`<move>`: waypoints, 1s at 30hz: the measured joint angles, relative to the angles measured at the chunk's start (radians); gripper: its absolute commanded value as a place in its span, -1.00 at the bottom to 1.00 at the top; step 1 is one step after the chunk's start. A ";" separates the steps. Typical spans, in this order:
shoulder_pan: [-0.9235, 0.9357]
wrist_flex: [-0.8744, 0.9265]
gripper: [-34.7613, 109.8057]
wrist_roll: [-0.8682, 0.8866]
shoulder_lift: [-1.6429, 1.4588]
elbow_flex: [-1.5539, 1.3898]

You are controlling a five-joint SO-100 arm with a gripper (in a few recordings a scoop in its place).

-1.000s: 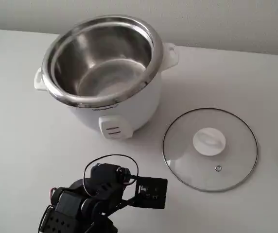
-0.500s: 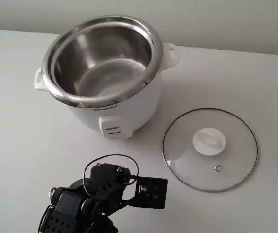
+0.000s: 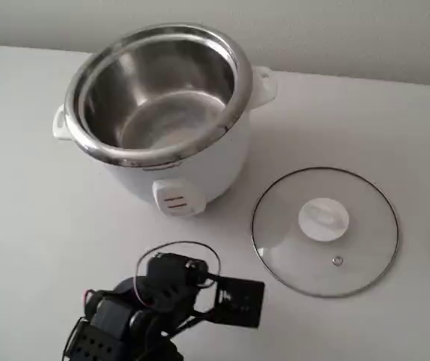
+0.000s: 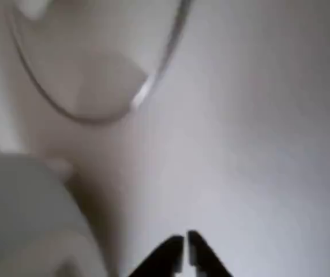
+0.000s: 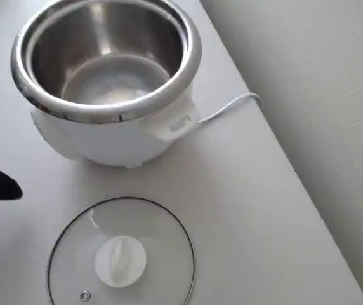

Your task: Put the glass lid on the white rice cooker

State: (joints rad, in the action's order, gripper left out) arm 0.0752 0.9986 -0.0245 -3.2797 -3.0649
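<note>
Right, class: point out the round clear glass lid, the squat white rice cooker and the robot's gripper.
round clear glass lid (image 3: 324, 219): fixed view, white centre knob.
squat white rice cooker (image 3: 176, 201): fixed view, front switch panel.
gripper (image 4: 185, 251): wrist view, between the dark fingertips.

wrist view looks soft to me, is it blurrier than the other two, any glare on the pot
Yes: the wrist view is out of focus, the claw tips and the glass lid rim smeared. The fixed view is sharp, with soft highlights on the white rice cooker steel rim. The overhead view is also sharp, with even light and faint shadows.
</note>
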 measured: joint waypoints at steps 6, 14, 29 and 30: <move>0.098 -0.181 -0.52 0.006 0.000 -0.020; 0.170 -0.325 -0.52 -0.097 0.006 -0.026; 0.198 -1.221 -0.34 -0.146 0.813 0.011; 0.206 -1.266 -0.34 -0.143 0.894 0.044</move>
State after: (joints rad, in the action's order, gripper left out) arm 0.2807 -0.2669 -0.1672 -2.3853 -3.0204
